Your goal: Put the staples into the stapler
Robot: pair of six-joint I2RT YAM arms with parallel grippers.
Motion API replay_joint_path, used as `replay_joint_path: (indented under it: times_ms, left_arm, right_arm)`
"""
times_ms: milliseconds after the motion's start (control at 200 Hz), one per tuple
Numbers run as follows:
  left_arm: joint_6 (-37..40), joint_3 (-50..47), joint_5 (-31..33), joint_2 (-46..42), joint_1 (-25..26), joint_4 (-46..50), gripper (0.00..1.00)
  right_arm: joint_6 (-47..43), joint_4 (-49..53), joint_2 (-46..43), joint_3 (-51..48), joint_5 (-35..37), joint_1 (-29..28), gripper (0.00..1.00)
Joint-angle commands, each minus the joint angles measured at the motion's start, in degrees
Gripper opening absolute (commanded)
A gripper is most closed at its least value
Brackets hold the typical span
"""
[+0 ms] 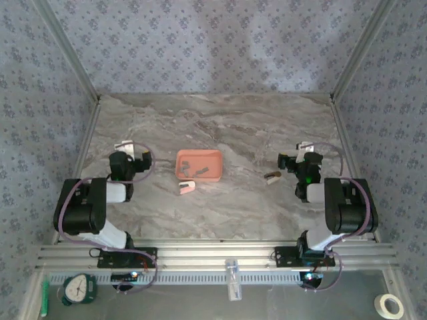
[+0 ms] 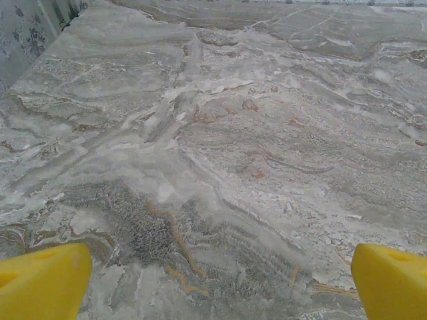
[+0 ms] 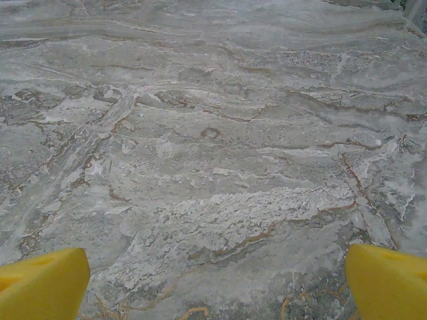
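nothing is in hand yet, so i judge this to be the very start: the reach has not begun. my left claw (image 1: 131, 148) hangs over bare marble on the left side of the table (image 1: 233, 207). in its own wrist view its yellow fingertips (image 2: 43, 283) sit at the two bottom corners, spread wide with nothing between them. my right claw (image 1: 301, 151) is the same on the right side, its fingertips (image 3: 387, 283) wide apart over plain stone, gripping nothing.

the stapler (image 1: 187, 188) lies near the middle of the table, just in front of the near edge of the pink tray (image 1: 215, 155), closer to my left claw than to my right. whether it is hinged open i cannot tell from above. the staples (image 1: 187, 164) are the thin grey strips lying inside the tray. a small pale thing (image 1: 271, 177) lies on the table near my right claw, too small to make out.

the next move, as i see it, is one claw going in to hold the stapler steady and get its channel exposed, while the other comes down into the tray for a strip. that pick calls for a narrow, careful pinch, since the strips are thin and flat on the tray floor, and the tray wall leaves little room for a fingertip.
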State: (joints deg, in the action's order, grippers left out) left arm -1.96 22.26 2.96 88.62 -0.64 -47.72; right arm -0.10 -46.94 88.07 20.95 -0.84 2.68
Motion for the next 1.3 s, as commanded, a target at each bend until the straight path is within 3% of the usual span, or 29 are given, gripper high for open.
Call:
replay_joint_path:
  times_ms: [0, 1025, 1134, 1294]
  left_arm:
    - [0.8, 1.2, -1.2, -0.5, -0.3, 0.1, 1.00]
    - [1.5, 0.4, -2.9, -1.0, -0.3, -0.8, 0.99]
    - [2.8, -0.2, -3.9, -5.7, 0.5, 1.7, 0.95]
    - [3.1, 3.9, -2.7, -17.0, 4.0, 18.4, 0.92]
  right_arm:
    - [-1.2, -1.1, -0.4, 1.0, 0.8, -0.3, 1.00]
    - [-1.1, -1.1, -0.8, 1.0, 0.6, -0.3, 1.00]
    - [-1.9, 9.2, -6.0, 4.2, 1.2, -1.2, 1.00]
    - [6.2, 36.0, -14.0, 14.6, 3.9, -1.4, 1.00]
